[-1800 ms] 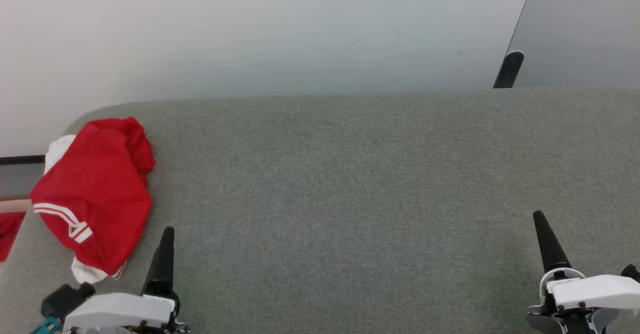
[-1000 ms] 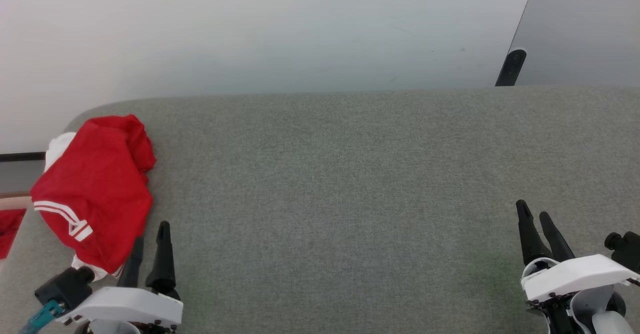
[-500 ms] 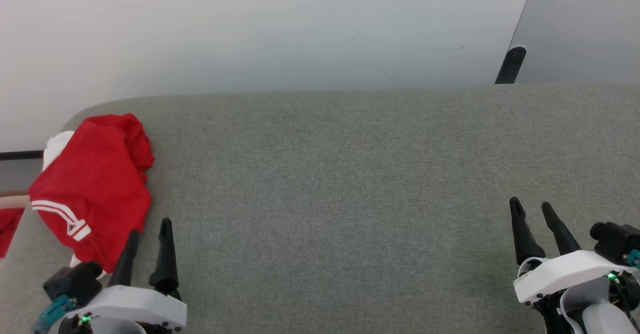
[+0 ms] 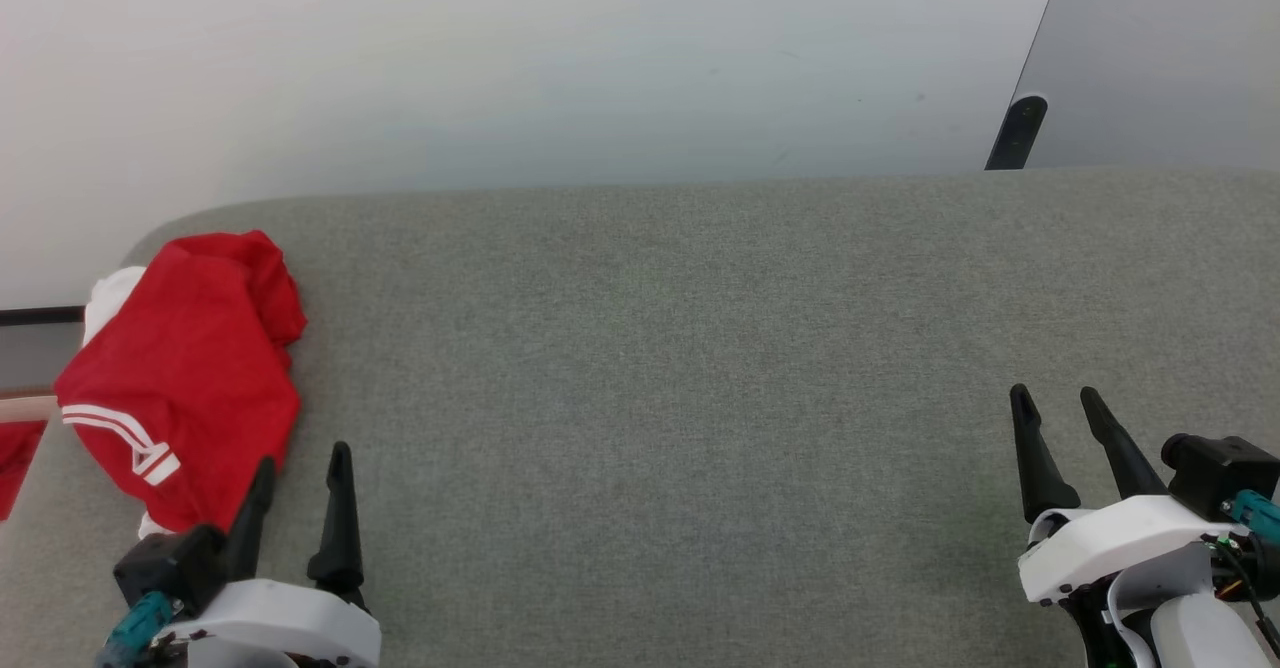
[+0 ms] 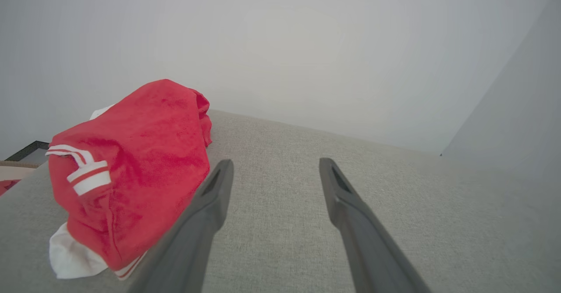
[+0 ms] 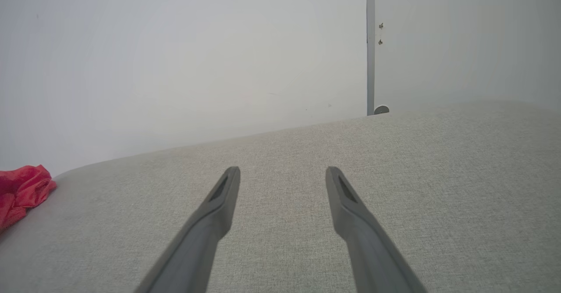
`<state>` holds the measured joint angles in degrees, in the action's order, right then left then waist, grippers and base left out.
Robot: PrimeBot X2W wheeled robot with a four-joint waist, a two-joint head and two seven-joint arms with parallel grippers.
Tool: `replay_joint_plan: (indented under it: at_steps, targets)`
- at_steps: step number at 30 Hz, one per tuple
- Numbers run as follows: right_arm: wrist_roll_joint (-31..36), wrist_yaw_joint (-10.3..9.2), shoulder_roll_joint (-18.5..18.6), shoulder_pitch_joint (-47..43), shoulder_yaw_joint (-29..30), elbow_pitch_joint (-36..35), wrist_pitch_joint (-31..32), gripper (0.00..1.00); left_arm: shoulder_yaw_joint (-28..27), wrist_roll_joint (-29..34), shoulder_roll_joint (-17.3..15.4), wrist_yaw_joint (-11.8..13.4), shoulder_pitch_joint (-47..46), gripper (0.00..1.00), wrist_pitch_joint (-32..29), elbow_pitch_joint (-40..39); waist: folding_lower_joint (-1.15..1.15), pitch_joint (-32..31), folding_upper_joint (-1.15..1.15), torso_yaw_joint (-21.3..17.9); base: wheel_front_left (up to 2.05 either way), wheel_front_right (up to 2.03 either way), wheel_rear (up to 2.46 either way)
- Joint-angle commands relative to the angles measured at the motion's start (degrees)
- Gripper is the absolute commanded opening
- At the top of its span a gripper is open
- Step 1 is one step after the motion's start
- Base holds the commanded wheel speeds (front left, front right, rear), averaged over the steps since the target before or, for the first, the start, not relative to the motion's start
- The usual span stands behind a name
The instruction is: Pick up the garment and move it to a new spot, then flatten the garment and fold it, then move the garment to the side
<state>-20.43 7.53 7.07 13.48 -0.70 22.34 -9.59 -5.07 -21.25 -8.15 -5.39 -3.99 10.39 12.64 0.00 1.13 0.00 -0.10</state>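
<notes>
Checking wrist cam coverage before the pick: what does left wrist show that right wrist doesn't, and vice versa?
Left wrist: most of the crumpled garment, with its striped trim and white sleeve fabric, beside the open left gripper. Right wrist: the open right gripper, plus a door edge and doorstop at the wall. Shared: grey fabric surface, white wall, some red of the garment.

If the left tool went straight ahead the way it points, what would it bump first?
Probably nothing: the left tool faces bare grey cushion, then the white wall. The red jersey lies beside it, so one finger might brush its edge; depth is unclear.
</notes>
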Motion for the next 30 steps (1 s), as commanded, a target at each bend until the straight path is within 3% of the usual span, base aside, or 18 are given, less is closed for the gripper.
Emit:
replay_joint_plan:
  at_steps: [1,18,30]
  targets:
    - [1.4,-0.05,0.3,1.1,-0.3,-0.1,-0.5,1.0,0.0,1.4,-0.5,-0.2,0.0,1.0,0.5,-0.5,0.0,0.0,0.0,0.0,0.0,0.0,0.0]
    - [8.0,-0.06,-0.1,1.5,0.7,0.3,-2.7,1.0,0.5,10.0,-1.2,-0.4,-0.4,1.0,2.5,-0.7,0.0,0.7,0.0,-0.2,0.0,0.0,0.0]
    - [9.0,-0.07,-0.7,1.1,2.5,0.6,-4.3,1.0,-0.3,10.8,-1.0,-1.8,0.1,1.0,3.9,-0.6,0.0,0.4,0.0,-0.4,0.0,0.0,0.0]
